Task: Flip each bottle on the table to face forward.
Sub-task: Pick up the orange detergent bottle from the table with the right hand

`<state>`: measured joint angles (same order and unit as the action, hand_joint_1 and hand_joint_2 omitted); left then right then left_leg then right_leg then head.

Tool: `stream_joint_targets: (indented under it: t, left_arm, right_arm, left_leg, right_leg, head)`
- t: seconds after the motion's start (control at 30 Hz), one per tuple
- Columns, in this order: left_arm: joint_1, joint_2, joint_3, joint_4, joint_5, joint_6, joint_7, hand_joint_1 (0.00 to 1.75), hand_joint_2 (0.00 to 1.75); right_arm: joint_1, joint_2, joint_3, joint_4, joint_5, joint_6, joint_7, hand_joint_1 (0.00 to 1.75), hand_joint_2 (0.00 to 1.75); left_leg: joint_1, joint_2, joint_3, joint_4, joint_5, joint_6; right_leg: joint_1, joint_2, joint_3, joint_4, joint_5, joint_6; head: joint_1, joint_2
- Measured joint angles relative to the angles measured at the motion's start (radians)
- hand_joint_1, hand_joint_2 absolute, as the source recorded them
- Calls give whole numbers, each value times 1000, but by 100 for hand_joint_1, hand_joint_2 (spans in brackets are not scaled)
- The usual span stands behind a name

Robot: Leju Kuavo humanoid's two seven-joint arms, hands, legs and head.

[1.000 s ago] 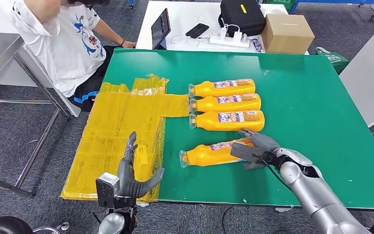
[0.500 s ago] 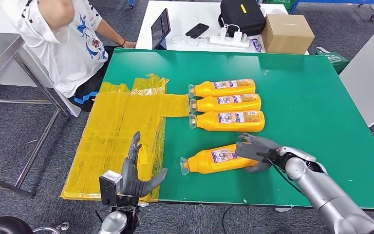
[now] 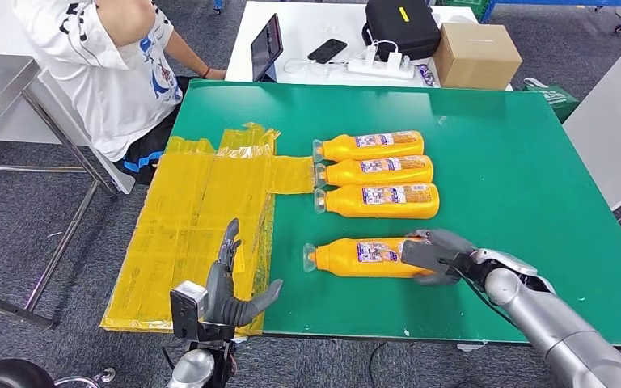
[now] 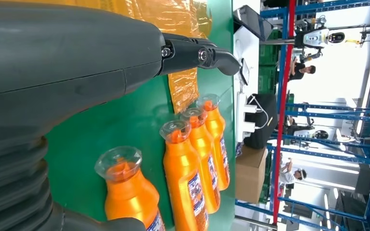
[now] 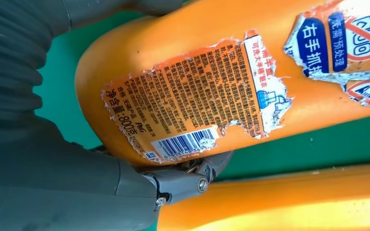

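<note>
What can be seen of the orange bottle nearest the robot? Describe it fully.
The nearest orange bottle lies on its side on the green table, apart from the row of three bottles beyond it, clear cap pointing toward the yellow sheet. It looks like glossy plastic. A torn, partly peeled label with small print and a barcode covers its base end. The right robot hand grips that end, fingers wrapped over the body.

Glossy orange plastic bottle with a torn, peeling paper label; smooth matt green tabletop; crinkly shiny yellow film at nine o'clock
</note>
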<state>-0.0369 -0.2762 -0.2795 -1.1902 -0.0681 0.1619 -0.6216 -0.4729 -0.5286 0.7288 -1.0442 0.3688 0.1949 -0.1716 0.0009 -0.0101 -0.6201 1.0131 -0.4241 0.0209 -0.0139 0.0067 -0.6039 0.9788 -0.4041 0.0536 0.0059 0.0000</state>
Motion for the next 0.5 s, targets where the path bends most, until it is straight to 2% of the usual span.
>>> stream_joint_targets:
  t: [0.2, 0.3, 0.37, 0.5]
  left_arm:
    - [4, 0, 0, 0, 0, -3, 6, 0, 175]
    - [10, 0, 1, -1, 6, -5, 7, 0, 175]
    - [15, 0, 3, -7, 18, 2, 6, 0, 175]
    - [31, -1, 10, -35, 61, 31, -2, 0, 175]
  right_arm:
    - [90, 51, -83, -51, 85, -108, -39, 175, 175]
    - [142, 97, -144, -84, 102, -157, -90, 175, 175]
    - [185, 151, -203, -121, 102, -219, -146, 175, 175]
    - [272, 295, -341, -254, 56, -376, -274, 175, 175]
  left_leg:
    - [0, 1, 1, 0, 0, 0]
    - [1, 0, 0, 0, 0, 0]
    - [1, 1, 0, 0, 0, 0]
    - [1, 0, 0, 0, 0, 0]
  right_leg:
    - [0, 0, 0, 0, 0, 0]
    - [0, 0, 0, 0, 0, 0]
    - [1, 0, 0, 1, 0, 0]
    - [1, 0, -1, 1, -1, 0]
  head:
    - [0, 0]
    - [0, 0]
    - [0, 0]
    - [0, 0]
